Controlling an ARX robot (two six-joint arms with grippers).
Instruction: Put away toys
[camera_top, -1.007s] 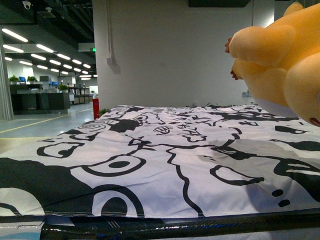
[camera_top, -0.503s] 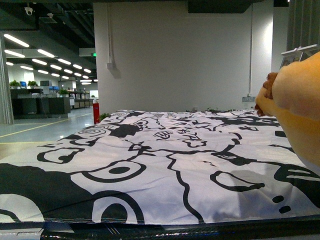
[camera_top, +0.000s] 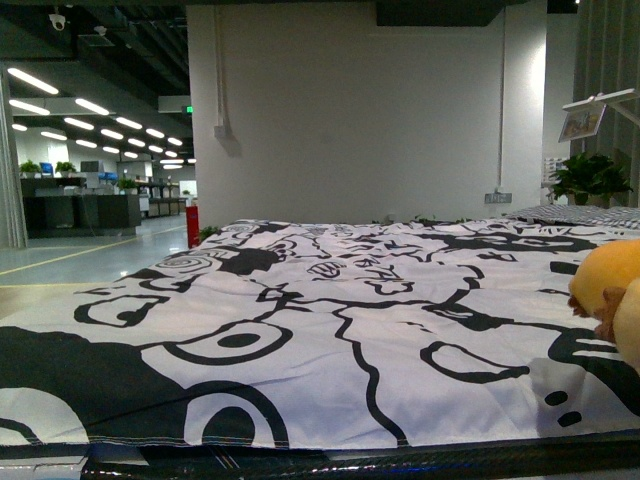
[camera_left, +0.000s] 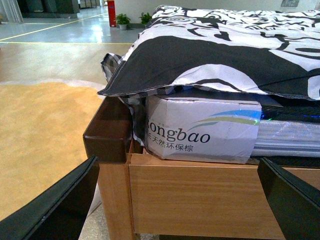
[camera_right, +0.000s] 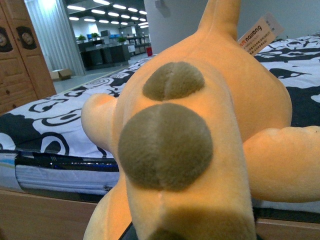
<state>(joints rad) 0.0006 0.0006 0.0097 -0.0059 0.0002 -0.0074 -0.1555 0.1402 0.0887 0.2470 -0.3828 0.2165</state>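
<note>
Right gripper, jaws hidden so I cannot tell its grip, is hanging just behind the soft rounded orange-yellow plush animal (camera_right: 200, 150), risking a drop past the black-and-white patterned bedcover (camera_right: 50, 115) below if pinching loosely.

- The toy (camera_right: 185, 140): orange-yellow plush with two dull brown patches (one round, one oval).
- The bed cover (camera_top: 330, 330): white, with black doodle swirls.
- The bed frame (camera_left: 200, 200): light wood, dark brown corner.
- My left fingers (camera_left: 50, 210): black.
</note>
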